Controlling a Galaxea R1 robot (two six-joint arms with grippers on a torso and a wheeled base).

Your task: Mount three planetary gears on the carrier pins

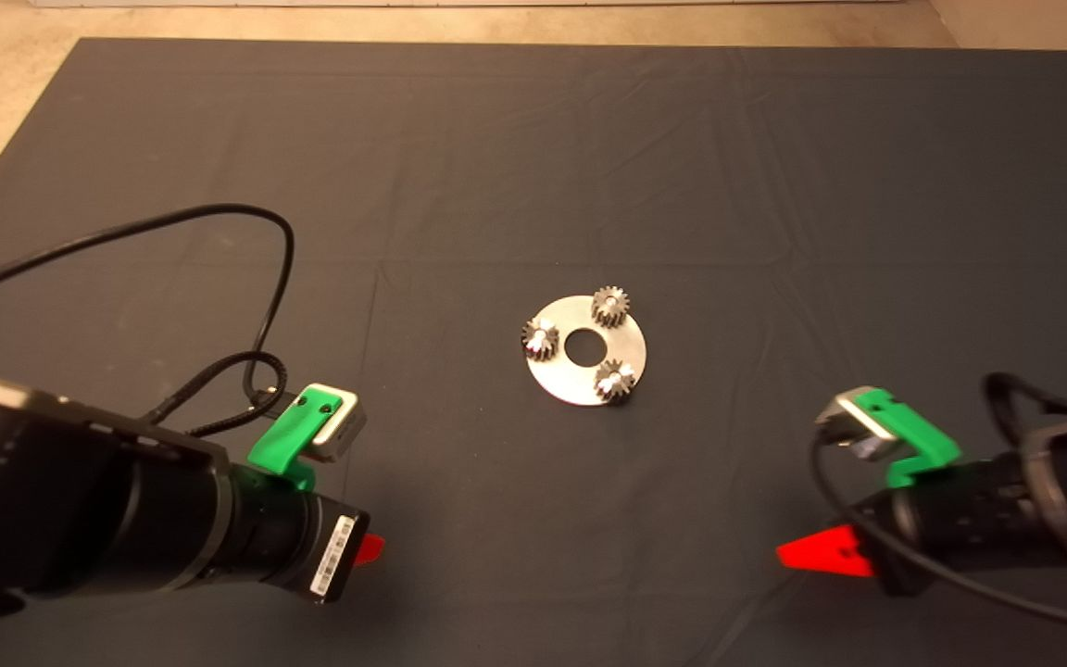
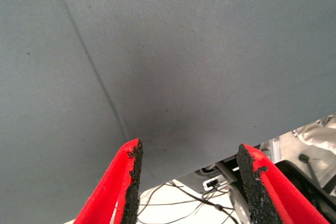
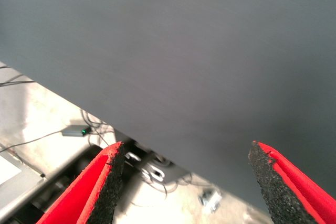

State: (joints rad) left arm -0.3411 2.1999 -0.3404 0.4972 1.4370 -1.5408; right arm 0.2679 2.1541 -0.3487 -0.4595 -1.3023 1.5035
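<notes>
In the head view the round silver disc with a large centre hole lies flat at the middle of the dark mat. Three small silver planetary gears sit on its carrier pins: one at the far side, one at the left, one at the near right. The pins themselves are hidden under the gears. My left gripper is low at the near left, open and empty. My right gripper is low at the near right, open and empty. Both are well apart from the disc.
A black cable loops over the mat beside the left arm. Both wrist views look past the mat's near edge at the floor, where cables and a small box with a green light lie.
</notes>
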